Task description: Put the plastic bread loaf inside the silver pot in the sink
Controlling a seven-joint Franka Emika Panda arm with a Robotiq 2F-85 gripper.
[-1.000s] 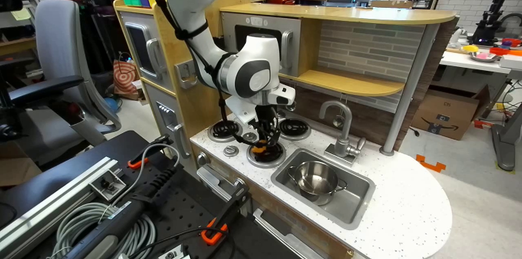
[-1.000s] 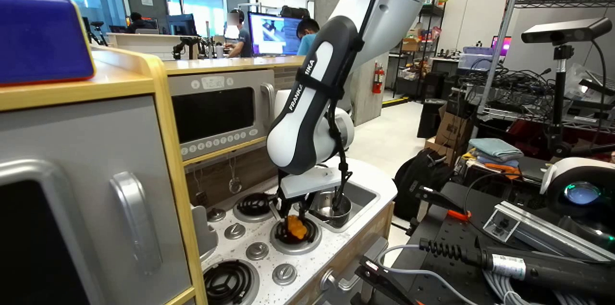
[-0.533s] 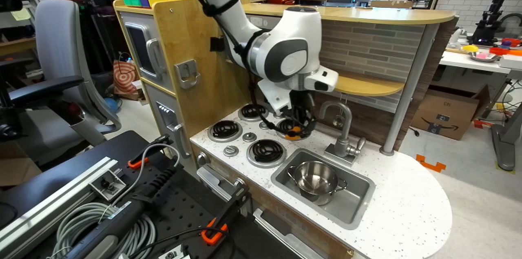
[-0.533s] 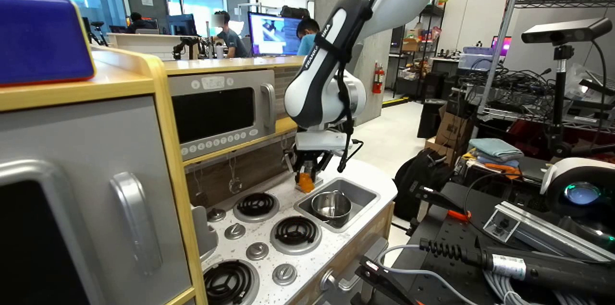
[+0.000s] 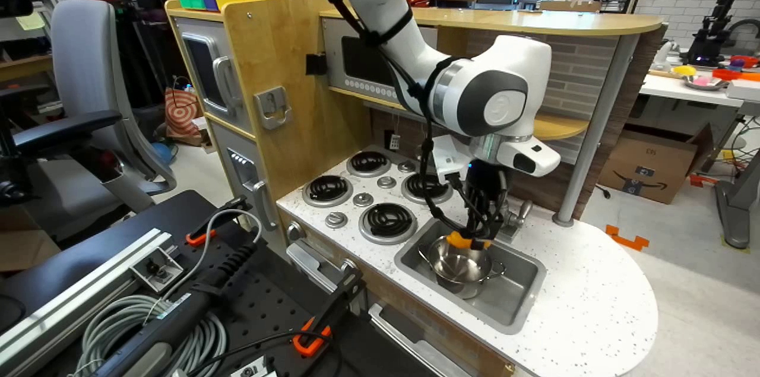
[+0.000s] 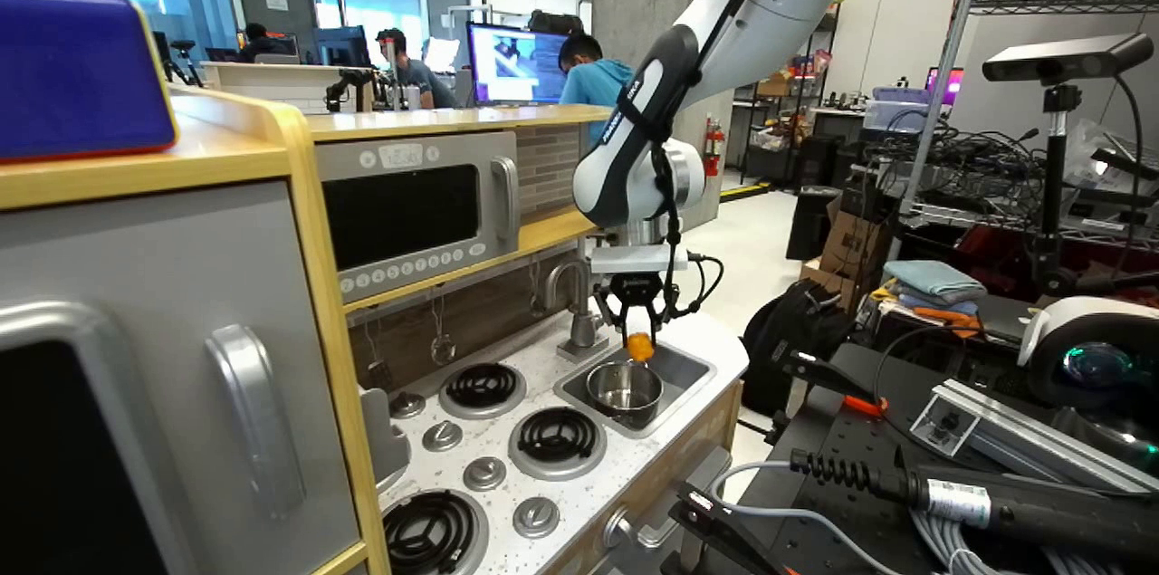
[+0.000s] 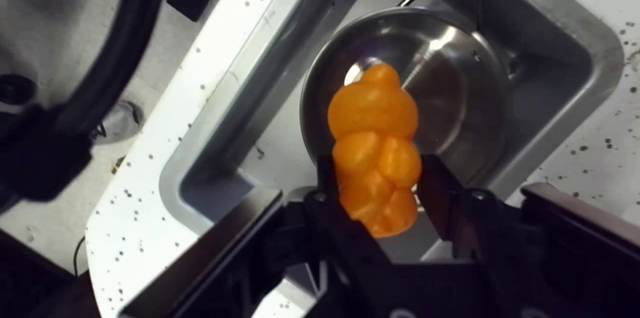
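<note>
Black burners (image 5: 388, 220) (four, all coiled) beside knobs (image 5: 336, 219).

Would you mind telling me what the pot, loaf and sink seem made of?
Pot: polished metal, likely steel, by its sharp reflections.
Loaf: probably plastic, smooth, with soft sheen on rounded lumps.
Sink: satin grey with muted sheen, metal or perhaps plastic.
</note>
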